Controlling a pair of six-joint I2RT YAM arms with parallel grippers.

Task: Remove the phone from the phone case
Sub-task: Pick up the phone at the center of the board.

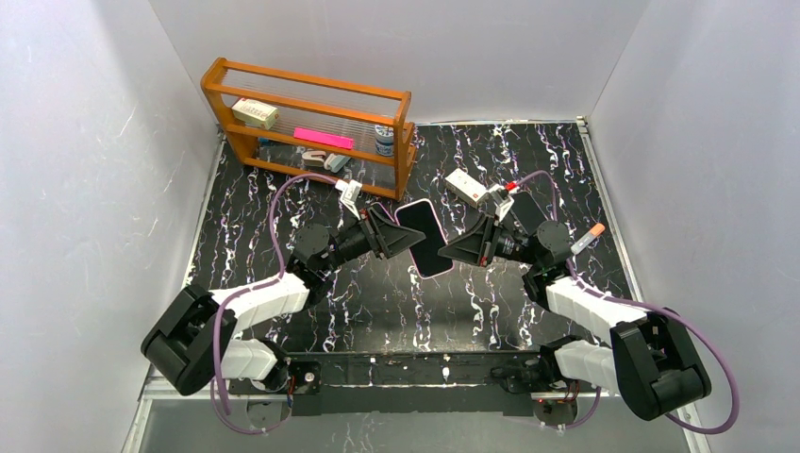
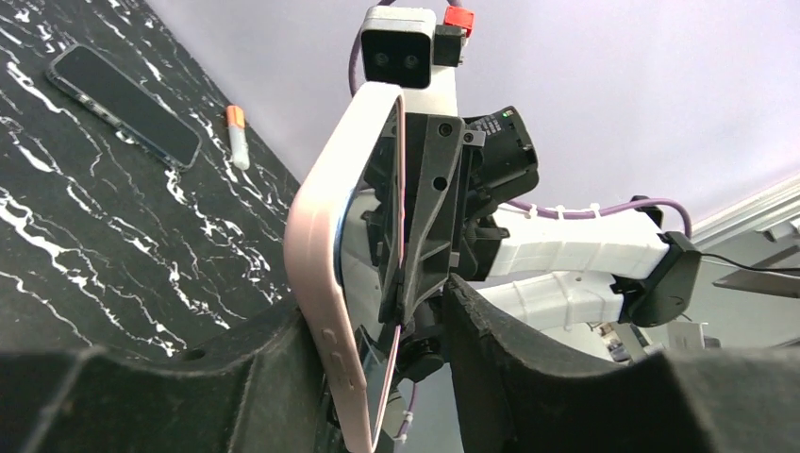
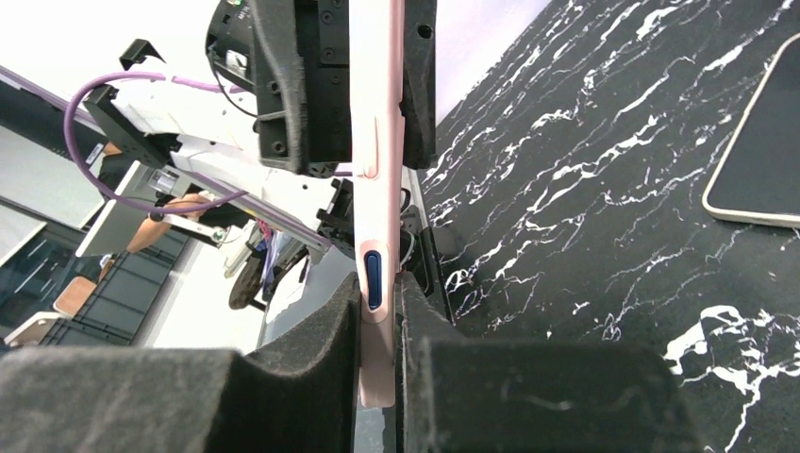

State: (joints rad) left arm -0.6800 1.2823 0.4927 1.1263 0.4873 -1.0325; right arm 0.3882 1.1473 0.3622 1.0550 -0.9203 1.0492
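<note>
**Ana:** What does the overhead view show?

**Ben:** Two arms meet above the middle of a black marbled bench (image 1: 377,311). A phone (image 1: 425,241) hangs in the air between them, dark screen facing up. The left fingers (image 1: 391,232) are closing on one side of it and the right fingers (image 1: 469,247) are closed on the other. A wooden rack (image 1: 311,123) stands at the far left.

**Ana:** And the left wrist?

**Ben:** The pale pink phone case (image 2: 321,245) stands edge-on, its lower end between the closing left fingers. Behind it, a second phone (image 2: 123,104) and a marker (image 2: 238,137) lie on the bench.

**Ana:** The right wrist?

**Ben:** Again the case is edge-on and upright, pinched tight at its near end by the right fingers. The left fingers are closing on its far end.
</note>
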